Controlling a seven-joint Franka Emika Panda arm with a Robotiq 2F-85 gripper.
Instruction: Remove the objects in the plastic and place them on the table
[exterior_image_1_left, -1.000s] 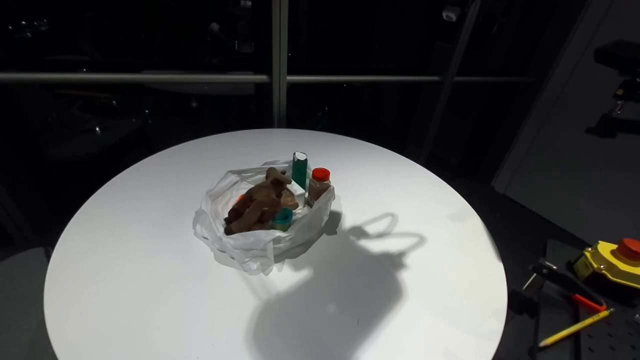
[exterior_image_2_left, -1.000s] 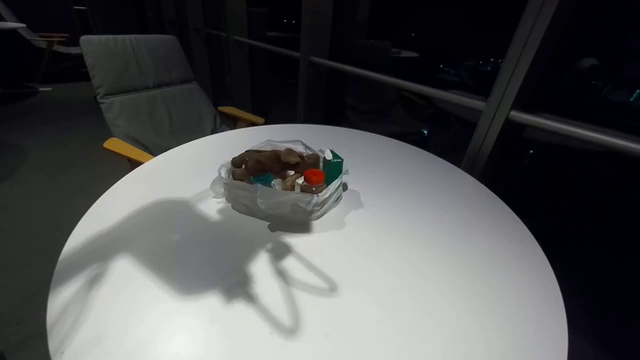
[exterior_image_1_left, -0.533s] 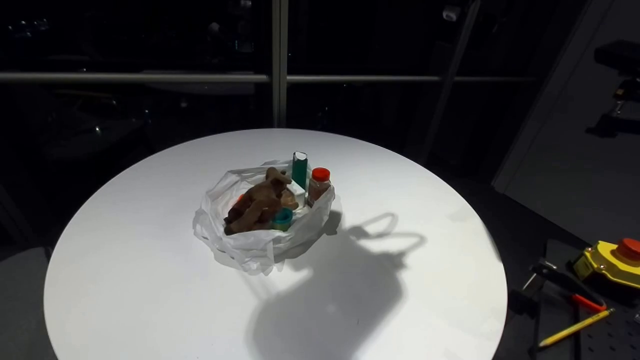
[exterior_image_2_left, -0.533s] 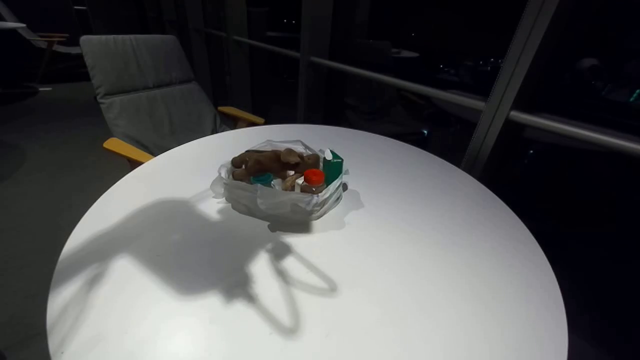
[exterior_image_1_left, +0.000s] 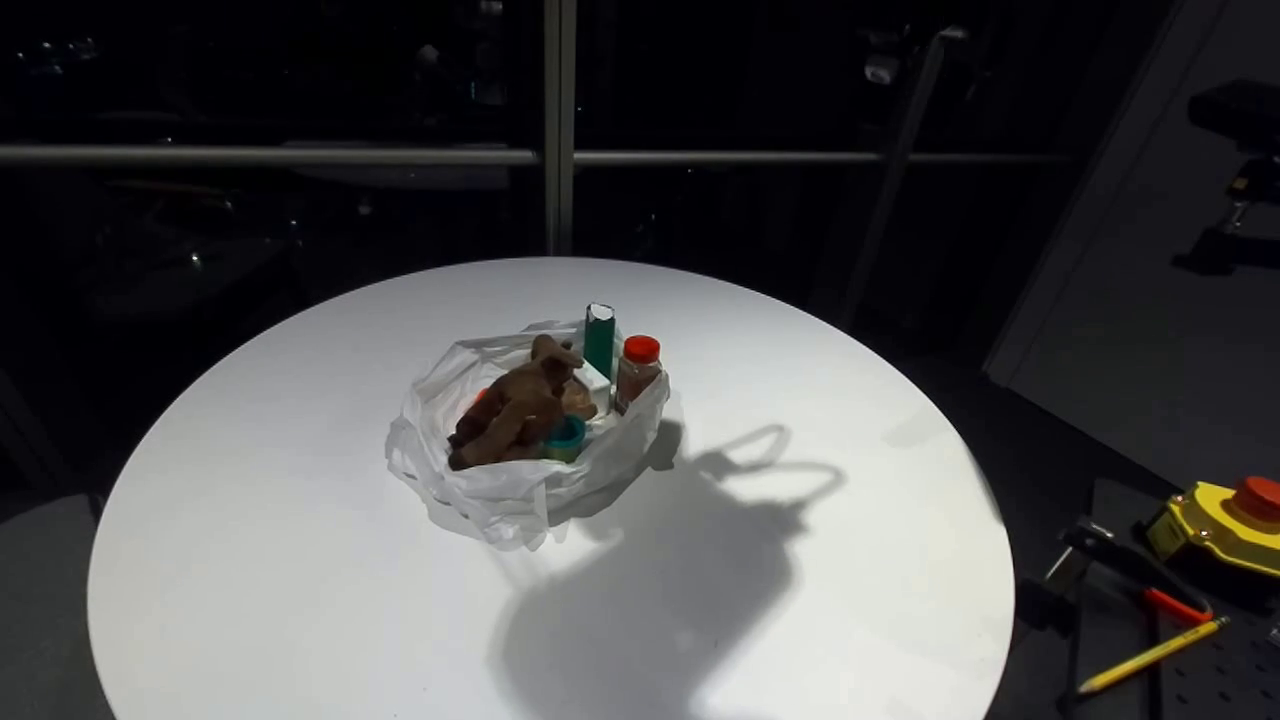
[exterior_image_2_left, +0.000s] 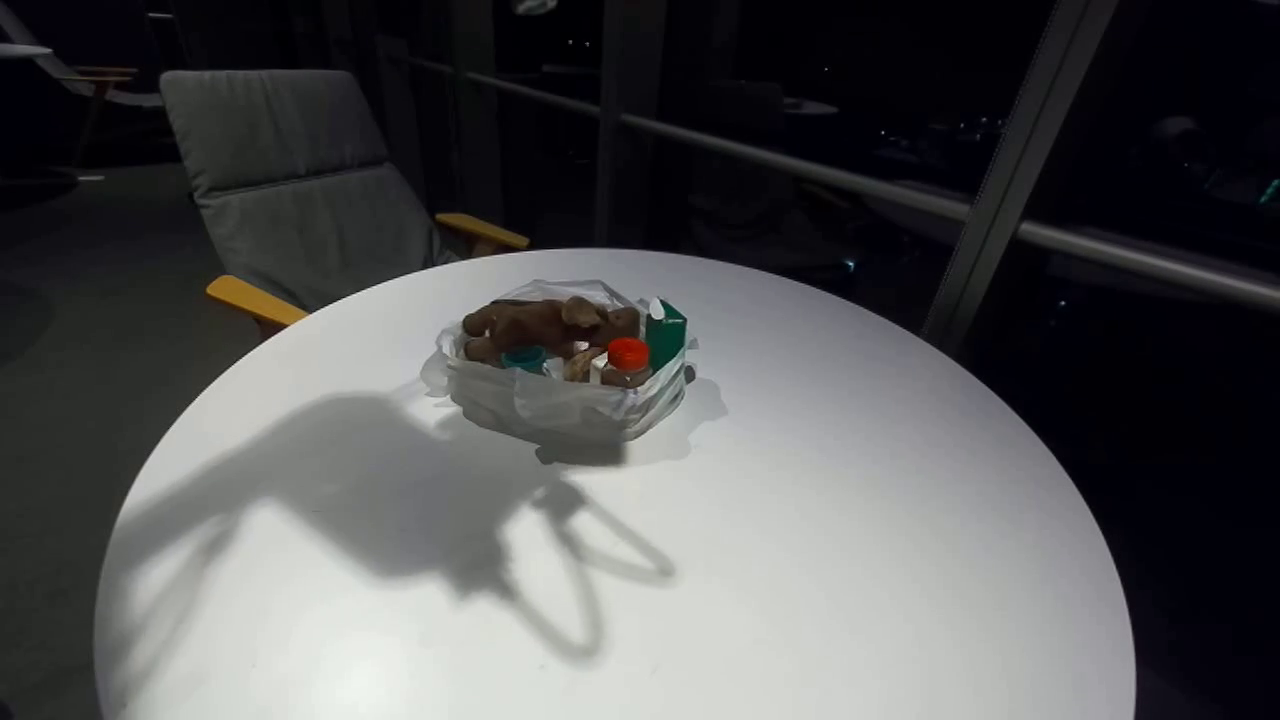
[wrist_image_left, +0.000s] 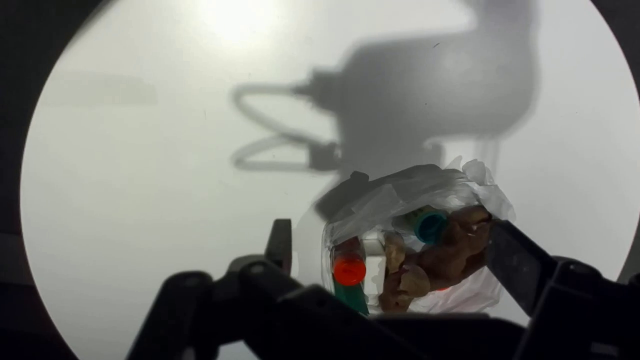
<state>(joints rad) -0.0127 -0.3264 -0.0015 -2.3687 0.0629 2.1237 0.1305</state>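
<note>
One crinkled plastic sheet (exterior_image_1_left: 600, 468), whitish and gathered into a rough bowl, resting on the round white tabletop (exterior_image_1_left: 300, 600); I have it in both exterior views and, from above, in the wrist view.

Contents, as I count them from my station, all within its walls:
One brown plush animal (exterior_image_1_left: 515, 405), lying down, the largest item.
One red-capped jar (exterior_image_1_left: 638, 378), see-through, near upright, by the plastic's rim.
One green container (exterior_image_2_left: 667, 338), standing just beside the jar, its top above the rim.
One white box (wrist_image_left: 374, 272), partly covered, between plush animal and jar.
One teal-rimmed cup (wrist_image_left: 431, 227), mouth turned up, just beside the plush animal.
One tan piece (wrist_image_left: 394, 251), between plush animal and white box; I cannot make out its kind.
One bit of orange (exterior_image_1_left: 480, 397), mostly hidden behind the plush animal.

Tool (wrist_image_left: 392, 240): one, seen in the wrist view. Released, fingers (wrist_image_left: 280, 245) spread wide apart; the finger at the right of that view blocks my sight of one end of the plush animal.

Shadow (exterior_image_2_left: 400, 490): one, broad and grey, with two thin loops, cast on the tabletop beside the plastic sheet.

Surroundings: one grey chair (exterior_image_2_left: 290, 190) with wooden armrests, behind the tabletop; one yellow unit (exterior_image_1_left: 1215, 530) with a red button and one yellow pencil (exterior_image_1_left: 1153, 656), near each other on a dark surface (exterior_image_1_left: 1215, 680).
</note>
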